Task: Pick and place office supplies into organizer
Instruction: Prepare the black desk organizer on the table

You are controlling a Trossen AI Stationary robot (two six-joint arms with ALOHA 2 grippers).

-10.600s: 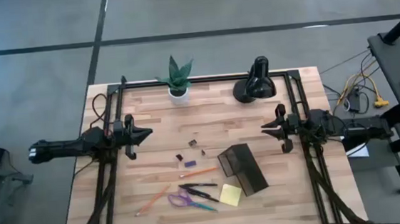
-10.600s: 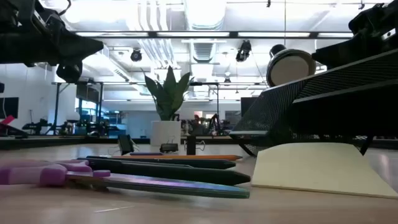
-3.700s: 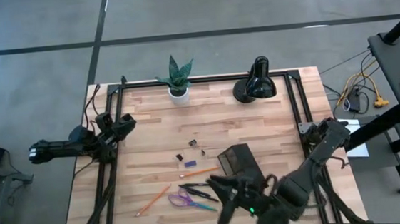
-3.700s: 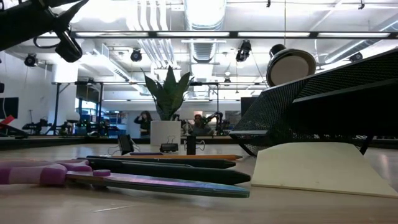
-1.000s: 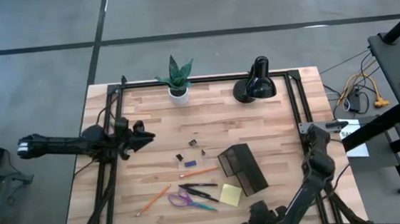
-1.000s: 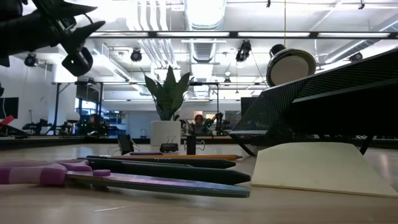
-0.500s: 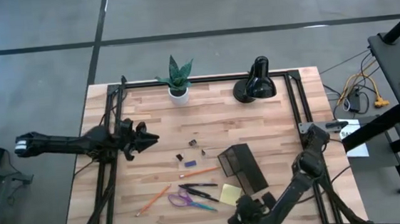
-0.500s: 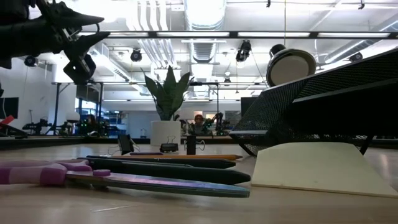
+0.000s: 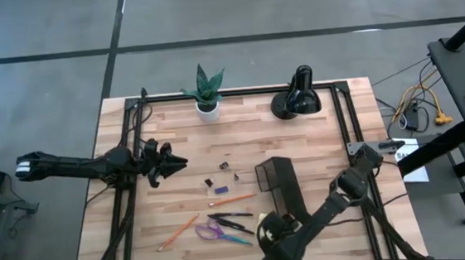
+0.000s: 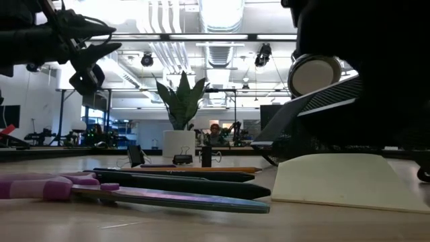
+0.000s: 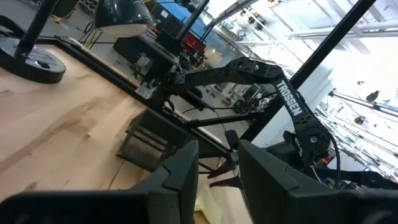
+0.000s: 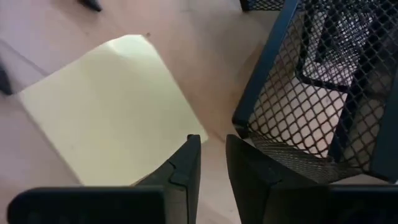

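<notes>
One right gripper (image 12: 211, 163), fingers narrowly parted, hovers over the sticky-note pad (image 12: 112, 112) beside the organizer (image 12: 317, 81).

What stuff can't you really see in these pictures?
- Sticky-note pad: high view, mostly covered by the right arm.
- Organizer: near end hidden under that arm; low view, blocked by its dark bulk.
- Clips: high view, too small to tell.
- Scissors: low view, cut by the edge.
</notes>
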